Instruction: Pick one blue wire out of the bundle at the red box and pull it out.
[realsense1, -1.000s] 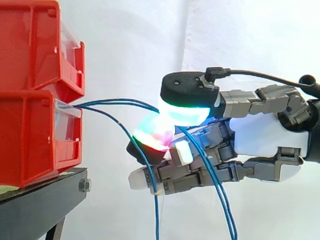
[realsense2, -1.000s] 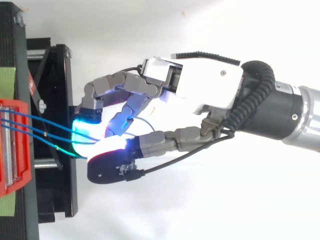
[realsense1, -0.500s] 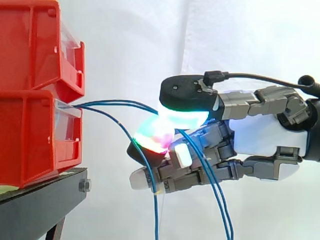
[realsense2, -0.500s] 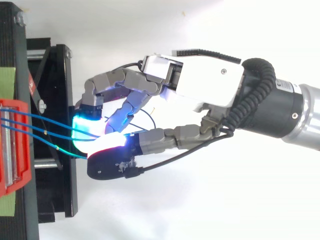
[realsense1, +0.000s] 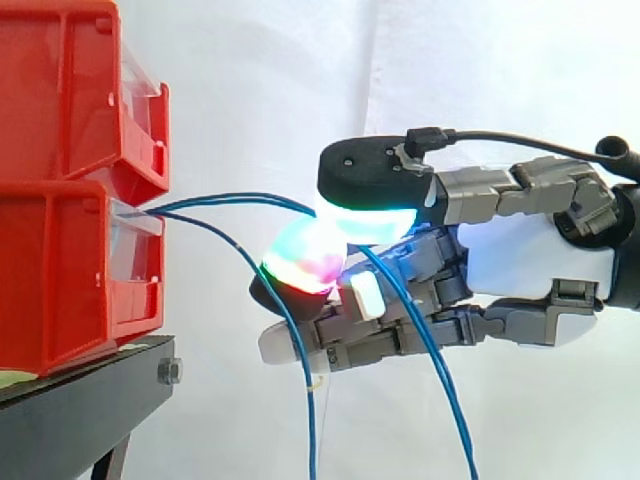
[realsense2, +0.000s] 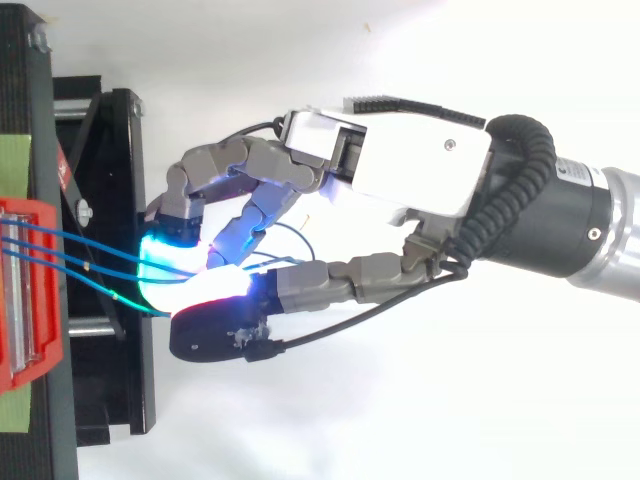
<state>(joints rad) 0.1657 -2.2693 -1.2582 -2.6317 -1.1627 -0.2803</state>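
Behind the work you have a white curtain (realsense1: 250, 100), brightly and evenly lit, with one upright fold (realsense1: 376, 70) right of centre in the side view. At the lower left of that view a black stand (realsense1: 70, 415) juts in, with a bolt (realsense1: 168, 372) at its near corner. From above, the stand runs down the left edge, with green tape (realsense2: 14, 165) at the far left; the rest is plain white.

You cannot tell which of the blue wires (realsense1: 312, 430) the fingers (realsense1: 370, 218) pinch: glowing pads hide the contact. The wires leave the side view's bottom edge. The red box (realsense1: 60, 270) is cut off at left.
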